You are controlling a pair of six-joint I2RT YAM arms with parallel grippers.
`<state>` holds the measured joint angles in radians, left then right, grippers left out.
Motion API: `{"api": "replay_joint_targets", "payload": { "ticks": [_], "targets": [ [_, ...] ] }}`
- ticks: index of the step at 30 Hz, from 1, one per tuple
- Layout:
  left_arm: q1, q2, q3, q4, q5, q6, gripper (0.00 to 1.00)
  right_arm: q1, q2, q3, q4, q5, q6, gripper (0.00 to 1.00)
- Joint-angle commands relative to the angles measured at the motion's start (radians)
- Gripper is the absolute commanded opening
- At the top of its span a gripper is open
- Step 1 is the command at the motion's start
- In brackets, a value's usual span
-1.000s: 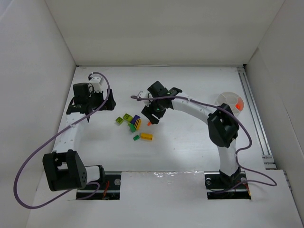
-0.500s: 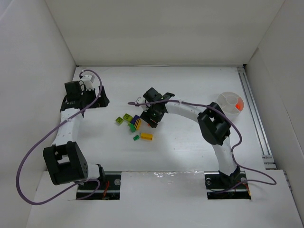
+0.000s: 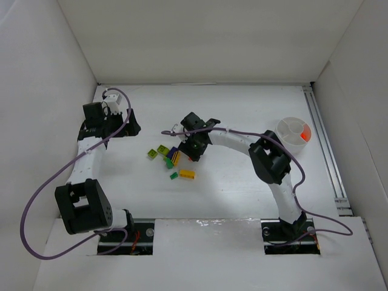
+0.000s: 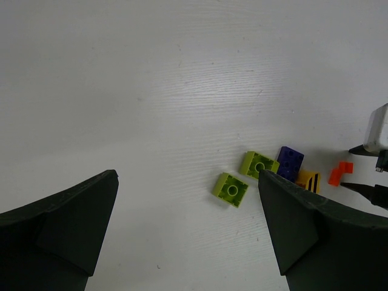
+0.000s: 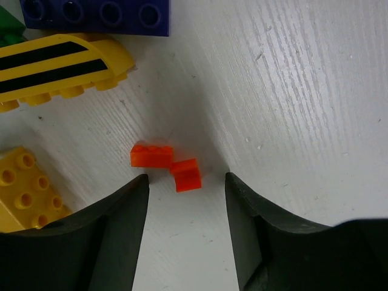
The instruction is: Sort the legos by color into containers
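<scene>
White table (image 3: 242,182), bricks loose at centre. I note the orange lego (image 5: 166,163) lying flat by the right gripper (image 5: 185,177) tips, its long axis running finger to finger; those fingers stand apart. Left gripper (image 4: 187,176) fingers are spread wide over bare surface.

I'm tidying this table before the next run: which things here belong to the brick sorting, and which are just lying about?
Job: orange brick, lime bricks, purple brick, striped yellow brick, plain yellow brick, green bricks, divided white bowl.
Lying about: purple cables, metal rail at the right.
</scene>
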<state>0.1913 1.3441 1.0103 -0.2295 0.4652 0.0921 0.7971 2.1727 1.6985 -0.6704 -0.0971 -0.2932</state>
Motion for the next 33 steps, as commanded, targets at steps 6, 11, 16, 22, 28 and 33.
{"api": "replay_joint_targets", "payload": {
  "ticks": [6,11,16,22,28,33],
  "targets": [
    [0.0,0.0,0.04,0.022,0.021,-0.006,1.0,0.014,0.055,0.067,-0.003,-0.021,-0.02,0.43],
    [0.0,0.0,0.04,0.022,0.012,0.003,1.0,0.014,0.055,0.058,-0.003,-0.021,-0.02,0.19],
    [0.0,0.019,0.05,0.022,0.012,0.003,1.0,0.014,0.032,0.024,0.008,-0.01,-0.02,0.09],
    [0.0,0.029,0.05,0.042,0.023,0.003,1.0,0.014,-0.072,0.003,-0.001,-0.021,0.003,0.05],
    [0.0,0.038,0.05,0.061,0.032,-0.015,1.0,-0.114,-0.296,0.023,-0.021,-0.072,0.065,0.04],
    [-0.082,0.038,0.05,0.091,-0.005,-0.015,1.0,-0.32,-0.474,-0.019,-0.067,-0.119,0.055,0.04]
  ]
}}
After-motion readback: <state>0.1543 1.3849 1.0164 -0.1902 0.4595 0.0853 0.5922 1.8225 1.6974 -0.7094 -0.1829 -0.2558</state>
